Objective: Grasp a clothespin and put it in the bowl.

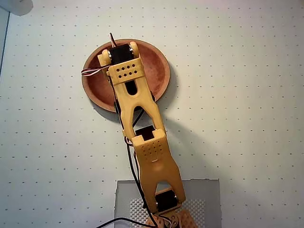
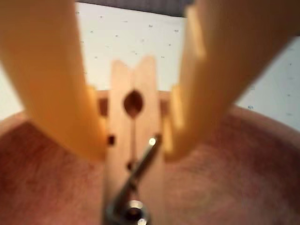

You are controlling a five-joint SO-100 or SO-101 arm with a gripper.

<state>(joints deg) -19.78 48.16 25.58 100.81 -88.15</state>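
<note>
White dotted tabletop (image 1: 237,71) below, my yellow two-finger gripper (image 2: 133,140) pinches the light-wood spring clothespin (image 2: 133,117) over the round reddish-brown wooden bowl (image 1: 159,71) at 12 o'clock, so releasing seems next.

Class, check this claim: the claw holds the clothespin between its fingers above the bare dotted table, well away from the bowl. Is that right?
Not quite. The claw does hold the clothespin, but over the bowl, not the bare table; the wrist view shows it.
</note>
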